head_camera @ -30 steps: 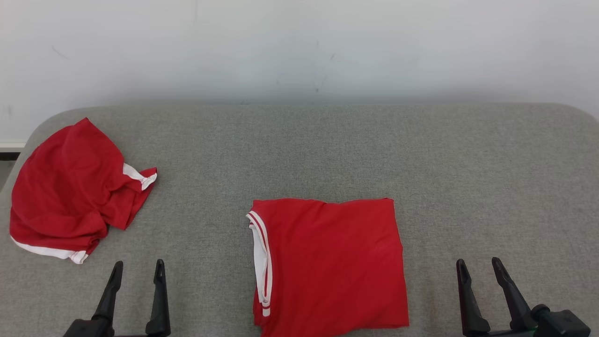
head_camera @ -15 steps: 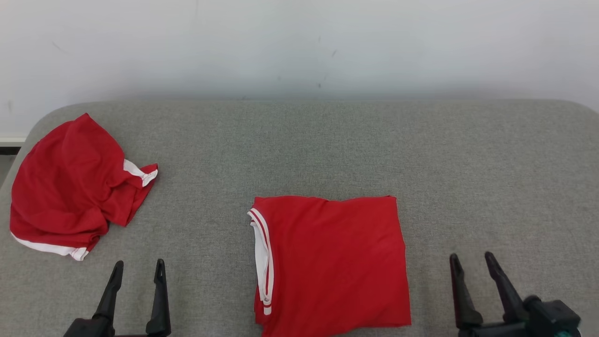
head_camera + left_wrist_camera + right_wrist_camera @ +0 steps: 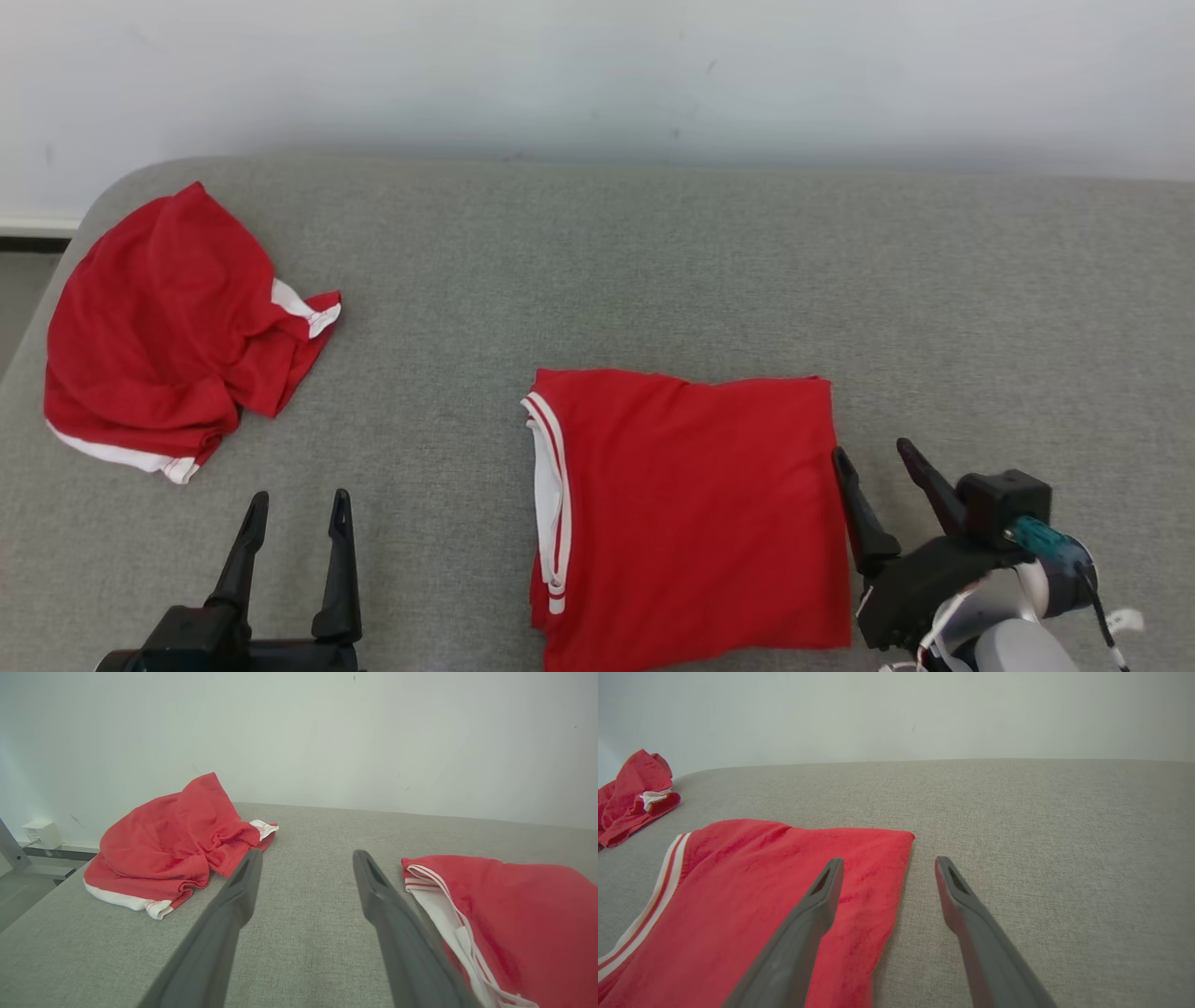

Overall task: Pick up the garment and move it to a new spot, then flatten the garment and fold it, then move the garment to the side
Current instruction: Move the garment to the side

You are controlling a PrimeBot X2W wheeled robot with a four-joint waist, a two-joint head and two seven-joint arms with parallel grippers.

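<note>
grey woven cloth covers the wide padded surface point(image 3: 653, 261) that spreads beneath and ahead of both pincers. the folded red garment point(image 3: 691, 513) lies flat on it between the two, much nearer the right pincer point(image 3: 873, 451). that pincer's fingers stand wide apart and hold nothing. in the right wrist view its inner finger hangs over the garment's side edge and its outer finger over bare cloth, so the edge runs up between them; whether either tip touches cannot be told. a second, crumpled red garment point(image 3: 168, 327) sits ahead of the left pincer point(image 3: 300, 497) and to its outer side, well apart. the left pincer is spread and empty too, with the folded piece's white-striped trim point(image 3: 546, 495) off to its inner side.

the garment looks like thin jersey: light, limp, likely to sag and come unfolded if lifted by its top layer alone. the safer hold is probably a pinch through all layers at the side edge by the right pincer, with the left taking the trimmed edge, so the stack moves as one.
</note>
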